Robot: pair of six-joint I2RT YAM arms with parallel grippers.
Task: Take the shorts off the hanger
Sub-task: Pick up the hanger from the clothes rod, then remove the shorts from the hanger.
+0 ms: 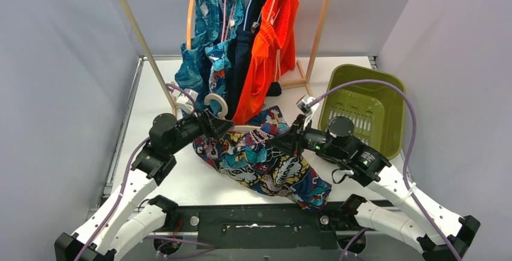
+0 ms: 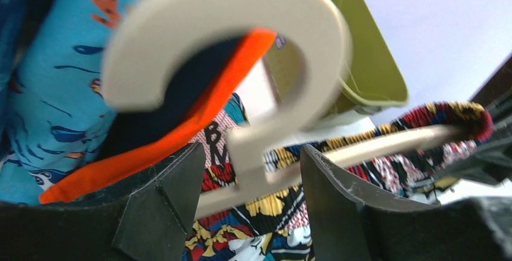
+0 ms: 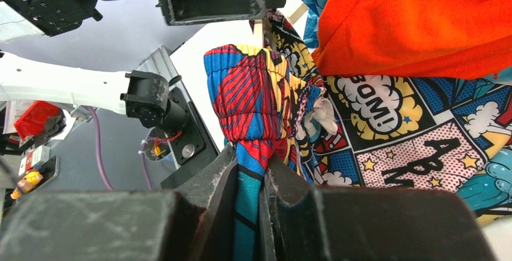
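- The white table point(image 1: 157, 92) carries everything you see, with both arms reaching in from its near edge.
- At the far side stands the wooden rack point(image 1: 148, 49). Four pairs hang on it side by side: teal shorts point(image 1: 202, 25), turquoise shorts point(image 1: 218, 67), navy shorts point(image 1: 244, 49) and orange shorts point(image 1: 272, 43).
- The green basket point(image 1: 395, 101) sits at the right of the table, just beside your right arm.
- The comic shorts point(image 1: 265, 164) are held up off the table between the two arms, below the hanging pairs. Their waistband is stretched over one end of the hanger bar (clearest in the left wrist view), so they are not off yet.
- The pale hanger point(image 2: 241, 7) is tilted, its hook toward the rack.
- Your right gripper point(image 3: 252, 164) is clenched on a fold of the comic shorts, next to the gathered waistband.
- Your left gripper point(image 2: 250, 152) is released. Its fingers point(image 2: 181, 182) stand apart on either side of the hanger's neck, with a gap showing on both sides.
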